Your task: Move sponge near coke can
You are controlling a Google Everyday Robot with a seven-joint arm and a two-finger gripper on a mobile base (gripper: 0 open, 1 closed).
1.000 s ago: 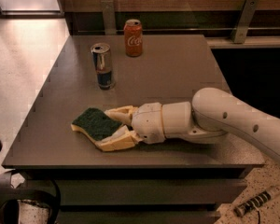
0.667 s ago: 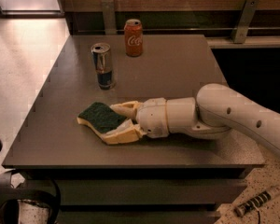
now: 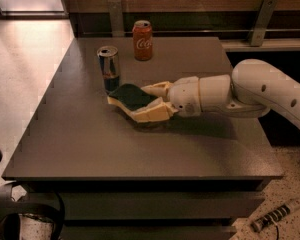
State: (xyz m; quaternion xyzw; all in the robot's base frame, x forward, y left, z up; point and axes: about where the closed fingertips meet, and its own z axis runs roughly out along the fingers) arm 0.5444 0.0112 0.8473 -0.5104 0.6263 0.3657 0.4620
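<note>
The sponge [image 3: 127, 96], dark green on top with a pale yellow base, sits between the cream-yellow fingers of my gripper [image 3: 144, 101], lifted a little above the table's middle. The gripper is shut on the sponge and reaches in from the right on a white arm [image 3: 250, 91]. The coke can [image 3: 142, 40], red-orange with white script, stands upright at the table's far edge, well beyond the sponge. The sponge's left end is close to the silver-and-blue can.
A slim silver-and-blue can [image 3: 109, 68] stands upright just left of and behind the sponge. The dark grey table [image 3: 90, 144] has a wall rail behind it and floor to the left. A broad black curved object stands at bottom left, and a cable lies on the floor at bottom right.
My gripper has carried the sponge up off the table and farther back to the right, closer to the two cans.
</note>
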